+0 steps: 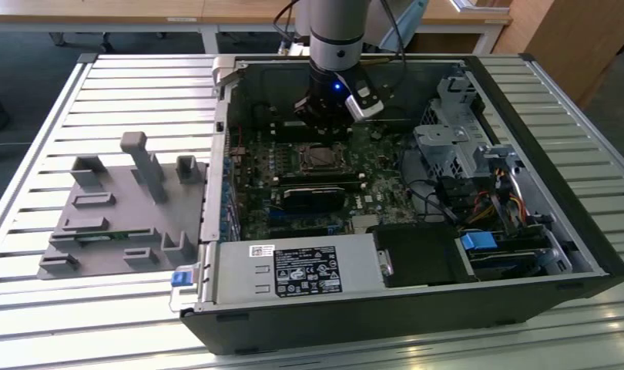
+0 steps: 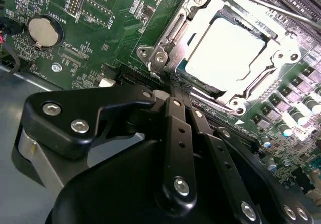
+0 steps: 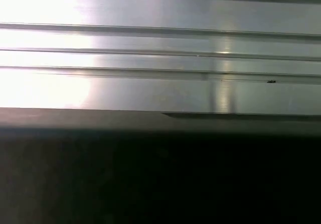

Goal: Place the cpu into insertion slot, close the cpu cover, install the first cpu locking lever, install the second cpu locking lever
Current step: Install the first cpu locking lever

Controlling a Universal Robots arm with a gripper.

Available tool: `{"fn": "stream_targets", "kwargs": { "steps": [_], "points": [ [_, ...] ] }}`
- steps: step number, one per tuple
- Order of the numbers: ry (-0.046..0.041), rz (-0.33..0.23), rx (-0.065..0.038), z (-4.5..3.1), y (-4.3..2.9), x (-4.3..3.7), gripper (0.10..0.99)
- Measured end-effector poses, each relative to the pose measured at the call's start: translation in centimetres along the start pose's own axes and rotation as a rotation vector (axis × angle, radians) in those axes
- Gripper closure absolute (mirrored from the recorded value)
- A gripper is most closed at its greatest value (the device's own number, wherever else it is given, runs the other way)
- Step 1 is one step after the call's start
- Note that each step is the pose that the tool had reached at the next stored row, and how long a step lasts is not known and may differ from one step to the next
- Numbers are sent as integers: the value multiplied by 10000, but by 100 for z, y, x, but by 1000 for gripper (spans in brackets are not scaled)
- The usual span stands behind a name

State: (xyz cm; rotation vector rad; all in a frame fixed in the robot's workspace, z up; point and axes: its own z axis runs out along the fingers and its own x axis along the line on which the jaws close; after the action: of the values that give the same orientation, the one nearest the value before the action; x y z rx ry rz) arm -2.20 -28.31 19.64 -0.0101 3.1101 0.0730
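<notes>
1. One arm works inside the open computer case [image 1: 518, 254], its gripper [image 1: 323, 116] lowered over the green motherboard [image 1: 281, 166] just beyond the CPU socket as the exterior view shows it.
2. In the second wrist view the gripper [image 2: 173, 91] has its two black fingers [image 2: 176, 128] drawn together to a narrow point; nothing shows between them, so I judge it pinched closed and empty, with the tips resting at or just touching the near edge of the socket frame.
3. The cpu [image 2: 225, 50] already lies flat in the insertion slot [image 2: 186, 72], its pale metal top showing through the window of the cpu cover [image 2: 281, 58], which sits folded down over it.
4. In the exterior view the same socket appears as a small dark square [image 1: 317, 156] between the gripper and the long black block [image 1: 314, 196].
5. A thin locking lever [image 2: 261, 3] runs as a bright rod along the far side of the socket; whether it is latched I cannot tell.
6. The relation that matters: the socket lies straight ahead of the fingertips, touching or nearly so, and the lever's long axis runs across the line of the fingers, on the far side of the cover.
7. The first wrist view looks onto the slatted metal table [image 3: 160, 43] beyond a dark edge.
</notes>
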Motion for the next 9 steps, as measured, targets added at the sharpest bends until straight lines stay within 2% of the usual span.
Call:
{"fn": "stream_targets", "kwargs": {
  "steps": [4, 9],
  "points": [
    [-8, 1, -22, -14, 3, -2, 980],
    [-2, 1, -11, -137, 7, -4, 980]
  ]
}}
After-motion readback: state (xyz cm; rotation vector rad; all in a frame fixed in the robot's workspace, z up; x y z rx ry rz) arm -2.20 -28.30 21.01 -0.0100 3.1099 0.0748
